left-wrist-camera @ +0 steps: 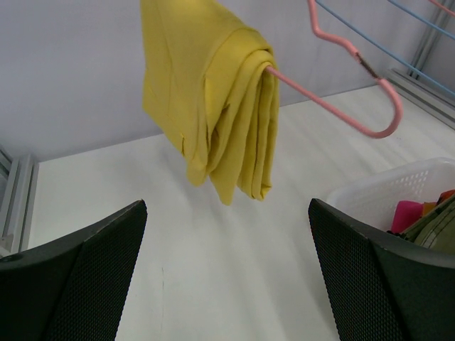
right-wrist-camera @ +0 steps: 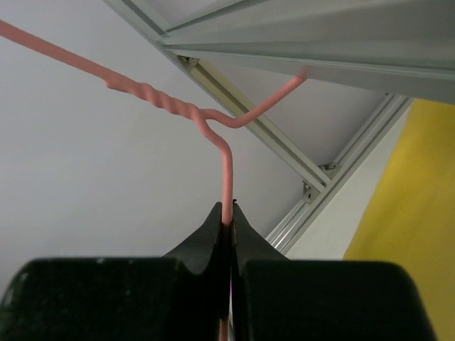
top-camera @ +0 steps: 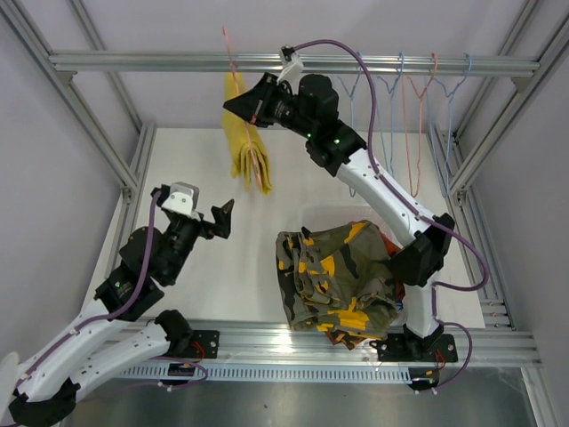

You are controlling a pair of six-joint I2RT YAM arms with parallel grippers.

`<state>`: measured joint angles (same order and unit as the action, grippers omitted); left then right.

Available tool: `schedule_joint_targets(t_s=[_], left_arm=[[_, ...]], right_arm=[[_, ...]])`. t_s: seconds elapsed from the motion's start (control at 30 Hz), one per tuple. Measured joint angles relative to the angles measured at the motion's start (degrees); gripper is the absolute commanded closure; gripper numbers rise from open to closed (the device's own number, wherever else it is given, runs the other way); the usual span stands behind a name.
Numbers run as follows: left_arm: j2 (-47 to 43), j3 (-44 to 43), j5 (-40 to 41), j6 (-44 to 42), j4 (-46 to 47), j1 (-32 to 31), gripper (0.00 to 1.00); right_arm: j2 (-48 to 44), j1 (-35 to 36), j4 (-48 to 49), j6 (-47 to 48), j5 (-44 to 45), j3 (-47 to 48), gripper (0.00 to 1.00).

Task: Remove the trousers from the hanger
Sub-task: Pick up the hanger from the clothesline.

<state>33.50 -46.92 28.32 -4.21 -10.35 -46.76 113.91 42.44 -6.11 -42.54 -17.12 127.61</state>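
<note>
Right gripper [right-wrist-camera: 229,213]: pinched fully shut on the wire of the pink hanger [right-wrist-camera: 226,160], just under its twisted neck, up by the top rail [top-camera: 160,60].
Yellow trousers [top-camera: 246,142]: folded over the lower bar of that same hanger, hanging just below the right gripper, clear of the table [top-camera: 200,178].
Left gripper [left-wrist-camera: 226,213]: jaws spread wide, nothing held; low over the table, below and to the left of the yellow trousers, well apart from them.
Camouflage trousers [top-camera: 333,276]: heaped on top in the white basket [left-wrist-camera: 387,185], near right of the table.
</note>
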Motion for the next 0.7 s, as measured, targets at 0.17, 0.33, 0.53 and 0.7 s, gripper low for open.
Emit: schedule_joint_targets(t_s=[0.17, 0.33, 0.53, 0.7], left_arm=[[-1.07, 0.24, 0.5, -0.83, 0.22, 0.0, 0.01], [-3.3, 0.94, 1.51, -1.44, 1.81, -0.02, 0.01], [-4.87, 2.16, 0.85, -1.29, 3.23, -0.61, 0.01], [-1.29, 0.28, 0.9, -0.42, 1.92, -2.84, 0.0]], right_arm=[[-2.95, -0.07, 5.09, 0.98, 0.11, -7.48, 1.0], [-8.61, 0.63, 6.95, 2.84, 2.34, -16.92, 1.0], [-18.86, 4.46, 6.36, 5.9, 6.64, -27.23, 1.0], [-26.23, 6.12, 6.8, 8.85, 11.04, -31.26, 1.0]])
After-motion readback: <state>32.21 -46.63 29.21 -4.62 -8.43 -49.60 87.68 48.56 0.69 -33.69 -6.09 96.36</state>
